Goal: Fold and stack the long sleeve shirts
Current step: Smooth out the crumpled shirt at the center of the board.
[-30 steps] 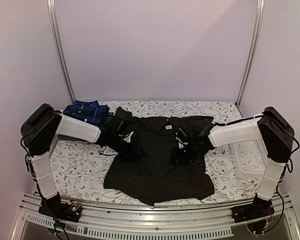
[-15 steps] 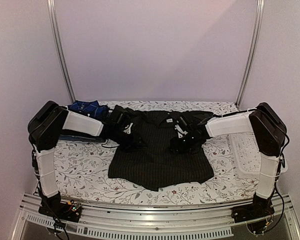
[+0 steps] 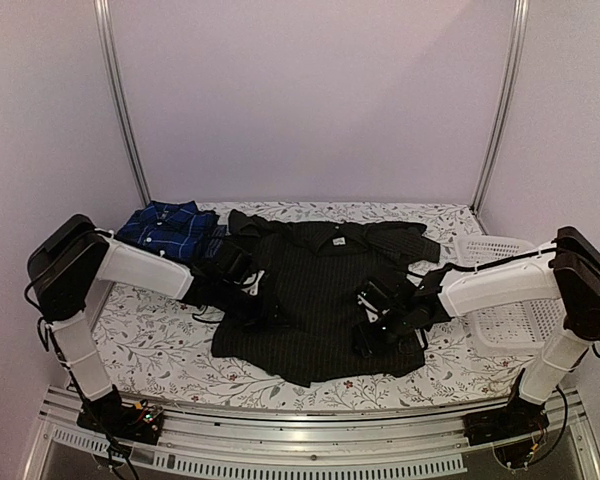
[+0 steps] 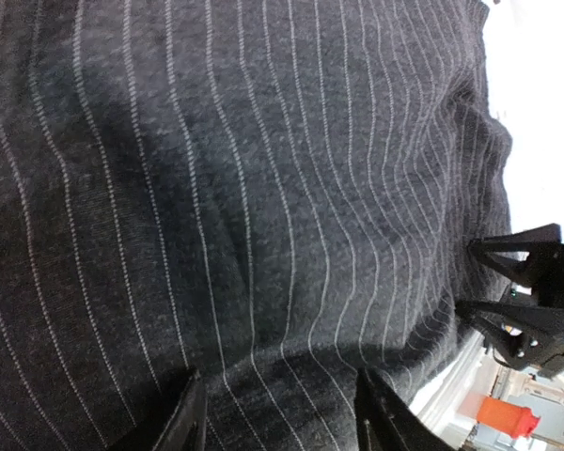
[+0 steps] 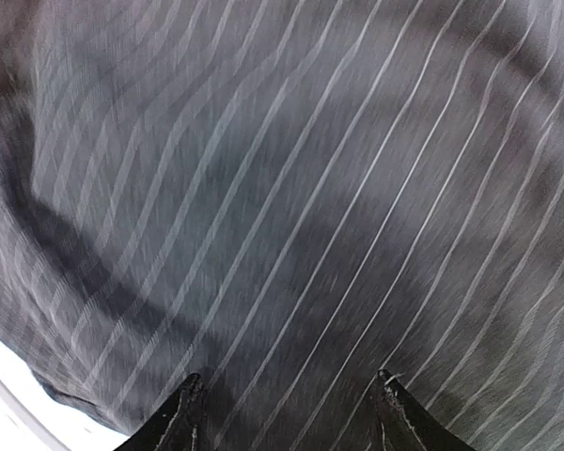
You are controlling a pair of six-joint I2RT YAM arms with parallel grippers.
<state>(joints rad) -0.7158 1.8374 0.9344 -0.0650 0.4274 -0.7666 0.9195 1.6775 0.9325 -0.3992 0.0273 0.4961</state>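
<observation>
A floral-print tablecloth, white with grey leaves and small red flowers, covered the table. A white plastic mesh basket sat on it at the right edge, its rim close to the right wall. Two aluminium posts rose from the far corners of the table against a plain pale back wall. A slotted metal rail ran along the near edge. In the left wrist view, a small orange object showed blurred beyond the table; what it was could not be told.
</observation>
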